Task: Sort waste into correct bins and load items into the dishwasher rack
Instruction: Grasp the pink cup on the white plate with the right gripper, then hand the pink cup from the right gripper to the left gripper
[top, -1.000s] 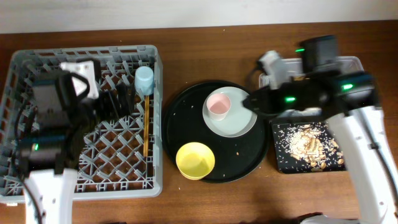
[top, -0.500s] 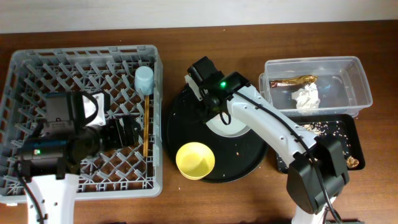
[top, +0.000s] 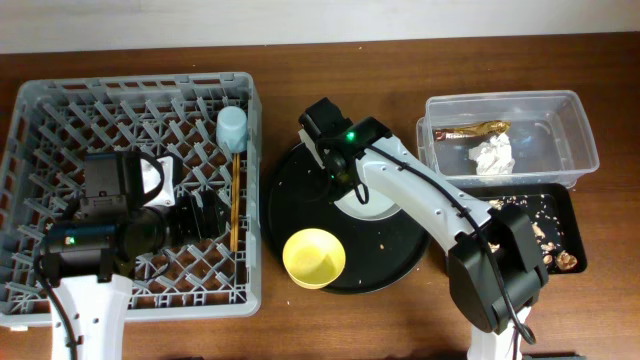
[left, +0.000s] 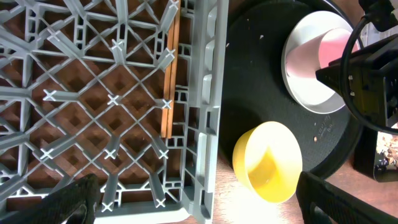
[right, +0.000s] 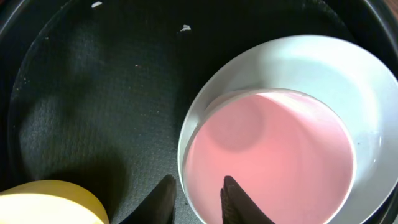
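The dishwasher rack (top: 140, 84) fills the left of the overhead view: a square grey plastic crate whose floor is a diagonal lattice set with upright pegs. A light blue cup (top: 232, 128) sits near its upper right corner. Just below the cup, a pair of thin wooden chopsticks (top: 235, 205) lies flat along the right wall.

At the centre is a round black tray (top: 290, 200) with a finely grained matte surface and a few pale crumbs on it. A smooth, glossy yellow bowl (top: 314, 257) rests on its lower edge. The pale greenish-white plate (right: 348, 74) lies on the tray's upper half, and the pink cup (right: 273, 155) stands open side up in the middle of the plate, with a thin pale rim.

In the right wrist view the right gripper (right: 196, 196) has its fingers a little apart astride the cup's left rim. One finger is outside the wall and one inside, and pink shows between the inner finger and the wall.

The left gripper (left: 198, 186) hangs over the rack's right edge with its dark fingers (left: 74, 199) spread wide, holding nothing.

At upper right, the clear tub (top: 555, 140) holds a shiny gold-brown wrapper (top: 478, 129) and crumpled white tissue (top: 493, 155). Below it, the shallow black tray (top: 578, 225) carries tan crumbly scraps (top: 566, 260).
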